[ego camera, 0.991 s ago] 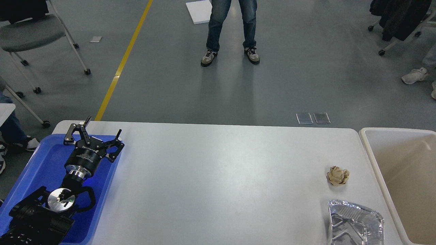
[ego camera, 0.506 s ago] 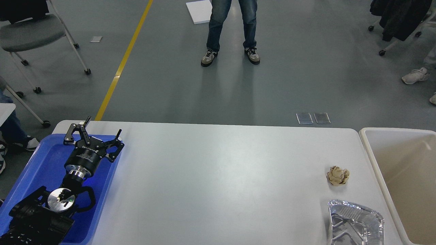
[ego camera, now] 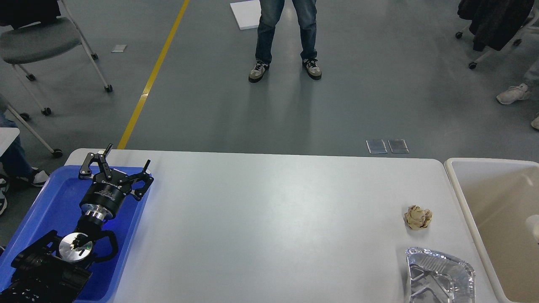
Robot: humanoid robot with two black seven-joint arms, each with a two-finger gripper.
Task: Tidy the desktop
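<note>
The white tabletop (ego camera: 269,227) fills the lower half of the head view, its far edge running straight across the middle of the picture and its rounded far corners showing at left and right. Most of its surface is bare.

The left end effector (ego camera: 118,162) hangs over the far end of a blue tray (ego camera: 50,202) that sits at the tabletop's left edge. Its 2 black fingers are spread wide apart with nothing between them, one fingertip reaching past the tray's far rim toward the tabletop's far left corner, the other over the tray's right rim. The black arm behind it runs back to the lower left corner of the view. The right end effector does not appear in the view.

Near the right side of the tabletop lies a crumpled tan paper ball (ego camera: 417,217). Closer to the robot, just apart from the ball, rests a crushed foil container (ego camera: 439,275), cut off by the bottom edge of the picture. A beige bin (ego camera: 459,198) stands against the tabletop's right edge.

On the grey floor beyond, a person in jeans and sneakers (ego camera: 285,38) stands facing the tabletop.
</note>
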